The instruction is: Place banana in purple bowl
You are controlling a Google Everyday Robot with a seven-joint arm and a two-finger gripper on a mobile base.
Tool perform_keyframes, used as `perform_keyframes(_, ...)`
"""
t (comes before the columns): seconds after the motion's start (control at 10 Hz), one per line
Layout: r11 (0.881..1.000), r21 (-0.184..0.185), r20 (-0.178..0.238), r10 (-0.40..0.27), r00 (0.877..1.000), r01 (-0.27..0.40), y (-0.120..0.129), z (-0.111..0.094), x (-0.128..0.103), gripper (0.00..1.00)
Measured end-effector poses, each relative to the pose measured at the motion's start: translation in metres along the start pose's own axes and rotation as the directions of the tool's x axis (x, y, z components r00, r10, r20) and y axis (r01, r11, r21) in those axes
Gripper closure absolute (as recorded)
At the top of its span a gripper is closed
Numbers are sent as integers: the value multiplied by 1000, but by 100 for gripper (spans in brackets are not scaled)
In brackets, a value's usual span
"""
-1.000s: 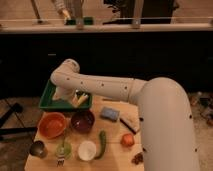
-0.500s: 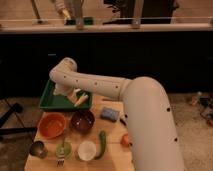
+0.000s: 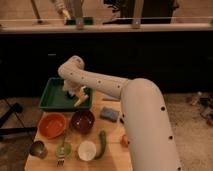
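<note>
Dark cabinet fronts fill the background under a pale counter edge, and what stands on that counter is cut off by the top of the picture. Below, a wooden table (image 3: 114, 131) carries the dishes; its right side is hidden behind the thick white arm (image 3: 145, 115), which rises from 5 o'clock and bends at an elbow toward 11 o'clock.

From that elbow the gripper (image 3: 76, 94) points down into the green tray (image 3: 54, 96) at the table's far left corner. Its pale fingers blur into each other, yet they stand spread apart rather than pressed together. The banana (image 3: 80, 99) lies in the tray at the gripper's tip, showing as a short yellow piece slanting toward 7 o'clock. Whether the fingers touch it cannot be told, since part of it is covered by them.

The purple bowl (image 3: 82, 121) sits on the table just outside the tray, at 6 o'clock from the banana. The orange bowl (image 3: 52, 125) is at its 9 o'clock, just beside it. The white bowl (image 3: 87, 150) is at its 6 o'clock, with a long green vegetable (image 3: 102, 143) just beside that. A blue pad (image 3: 110, 114) lies at the purple bowl's 2 o'clock. A small orange item (image 3: 124, 140) is half hidden by the arm.
</note>
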Motion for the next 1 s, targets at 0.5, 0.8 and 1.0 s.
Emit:
perform_keyframes(0.5, 998, -62, 64, -11, 998, 15, 10, 26, 1, 28)
perform_keyframes(0.8, 997, -73, 93, -31, 995, 38, 1, 36, -6, 46)
perform_keyframes(1.0, 996, -80, 101, -35, 994, 44, -4, 40, -7, 46)
